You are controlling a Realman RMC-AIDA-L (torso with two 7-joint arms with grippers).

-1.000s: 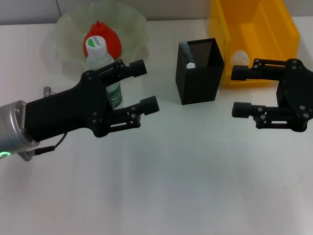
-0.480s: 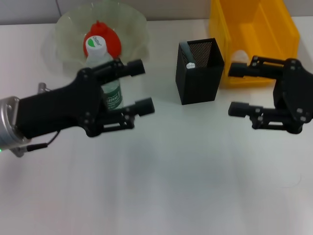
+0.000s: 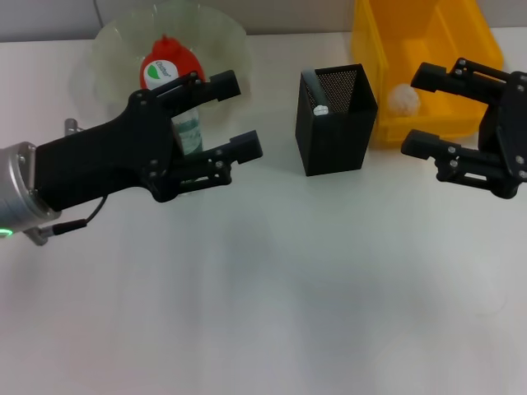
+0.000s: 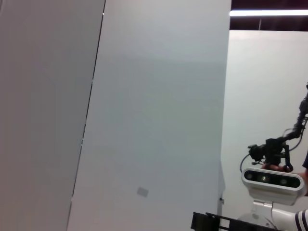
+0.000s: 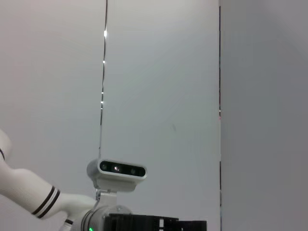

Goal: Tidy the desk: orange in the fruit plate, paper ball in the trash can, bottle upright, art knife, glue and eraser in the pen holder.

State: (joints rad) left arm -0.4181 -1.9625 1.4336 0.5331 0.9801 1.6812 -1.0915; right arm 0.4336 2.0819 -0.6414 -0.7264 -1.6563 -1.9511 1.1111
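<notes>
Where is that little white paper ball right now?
In the head view, the paper ball lies inside the yellow trash can at the far right, just behind the right gripper and right of the black pen holder.

A smooth white matte tabletop (image 3: 272, 313) fills most of the head view, evenly lit with soft shadows. Along the top edge runs a grey wall strip (image 3: 49, 20). The wrist views show pale grey wall panels (image 4: 159, 106) with vertical seams and, upper right, a bright ceiling light strip (image 4: 269, 13).
</notes>
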